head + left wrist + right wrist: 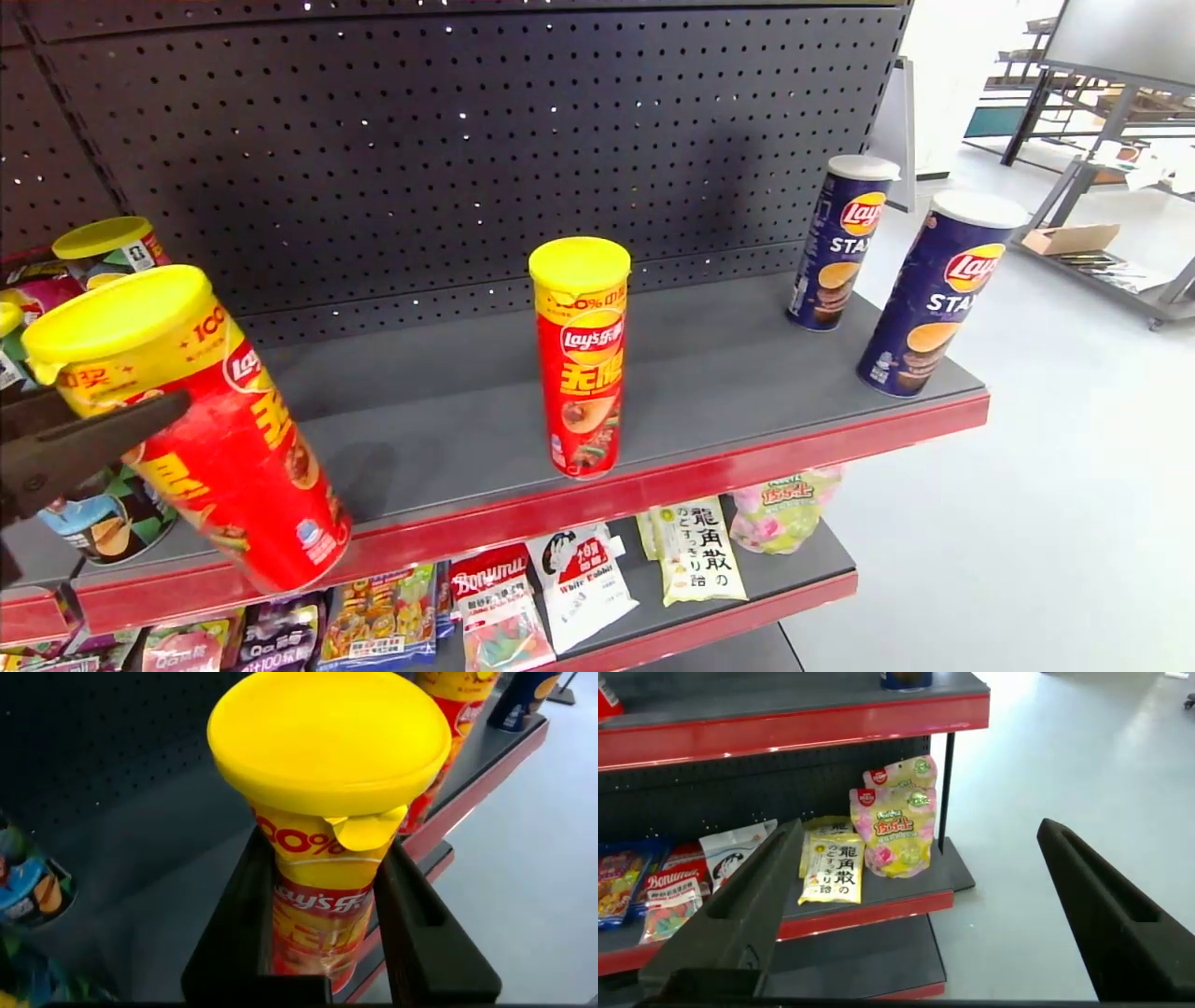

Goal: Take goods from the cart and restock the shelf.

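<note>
The shelf (709, 373) has a wide bare stretch of grey deck between the standing red can (581, 359) and the goods at its left end. Two blue cans (840, 243) stand at the right end.

The step in hand looks like placing. The held red can (201, 420) is tilted over the red front lip at the left, lid leaning away from the bare deck. Its base may touch the lip, but I cannot tell.

The next move calls for carrying it inward, righting it, lowering it flat, then releasing.

The head view gives the tilt. The left wrist view shows the left gripper (325, 933) with both fingers clamped on the can's sides under the yellow lid.

In the right wrist view, the right gripper (920, 835) has its fingers spread wide and empty, facing the snack packets (836, 863) on the lower shelf.
</note>
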### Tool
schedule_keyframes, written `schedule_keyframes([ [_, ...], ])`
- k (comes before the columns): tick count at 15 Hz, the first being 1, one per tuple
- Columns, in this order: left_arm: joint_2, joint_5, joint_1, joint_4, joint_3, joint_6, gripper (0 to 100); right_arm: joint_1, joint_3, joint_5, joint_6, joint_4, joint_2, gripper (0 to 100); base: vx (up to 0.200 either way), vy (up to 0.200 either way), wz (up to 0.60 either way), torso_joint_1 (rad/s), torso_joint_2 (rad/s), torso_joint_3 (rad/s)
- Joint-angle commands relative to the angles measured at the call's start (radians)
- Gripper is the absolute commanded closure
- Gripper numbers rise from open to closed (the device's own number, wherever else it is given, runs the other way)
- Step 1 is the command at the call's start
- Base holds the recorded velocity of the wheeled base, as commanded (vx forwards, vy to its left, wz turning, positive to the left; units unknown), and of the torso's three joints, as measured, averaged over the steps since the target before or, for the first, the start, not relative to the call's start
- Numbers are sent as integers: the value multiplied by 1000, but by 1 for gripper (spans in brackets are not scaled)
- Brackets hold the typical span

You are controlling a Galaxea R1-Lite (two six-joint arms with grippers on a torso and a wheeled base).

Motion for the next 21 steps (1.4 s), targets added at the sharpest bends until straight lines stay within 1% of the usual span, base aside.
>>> schedule_keyframes([
  [1, 200, -1, -62, -77, -70, 0, 100, 0, 0, 0, 0, 0, 1, 0, 0, 0, 0, 0, 0, 0],
  [3, 315, -2, -85, -143, -125, 0, 100, 0, 0, 0, 0, 0, 1, 0, 0, 0, 0, 0, 0, 0],
  [5, 418, -5, -91, -167, -205, 0, 100, 0, 0, 0, 0, 0, 1, 0, 0, 0, 0, 0, 0, 0],
  [7, 492, -5, -113, -187, -260, 2, 100, 0, 0, 0, 0, 0, 1, 0, 0, 0, 0, 0, 0, 0],
  [8, 576, -2, -154, -223, -327, 2, 100, 0, 0, 0, 0, 0, 1, 0, 0, 0, 0, 0, 0, 0],
  [9, 633, 4, -172, -243, -375, 0, 100, 0, 0, 0, 0, 0, 1, 0, 0, 0, 0, 0, 0, 0],
  [11, 725, 6, -232, -261, -456, 0, 100, 0, 0, 0, 0, 0, 1, 0, 0, 0, 0, 0, 0, 0],
  [12, 789, 6, -257, -295, -501, 2, 100, 0, 0, 0, 0, 0, 1, 0, 0, 0, 0, 0, 0, 0],
  [14, 869, 6, -277, -362, -533, 2, 100, 0, 0, 0, 0, 0, 1, 0, 0, 0, 0, 0, 0, 0],
  [16, 906, 6, -292, -367, -551, 2, 100, 0, 0, 0, 0, 0, 1, 0, 0, 0, 0, 0, 0, 0],
  [17, 932, 6, -304, -367, -579, 2, 100, 0, 0, 0, 0, 0, 1, 0, 0, 0, 0, 0, 0, 0],
  [19, 972, 6, -307, -371, -636, 2, 100, 0, 0, 0, 0, 0, 1, 0, 0, 0, 0, 0, 0, 0],
  [21, 997, 6, -307, -371, -657, 3, 100, 0, 0, 0, 0, 0, 1, 0, 0, 0, 0, 0, 0, 0],
])
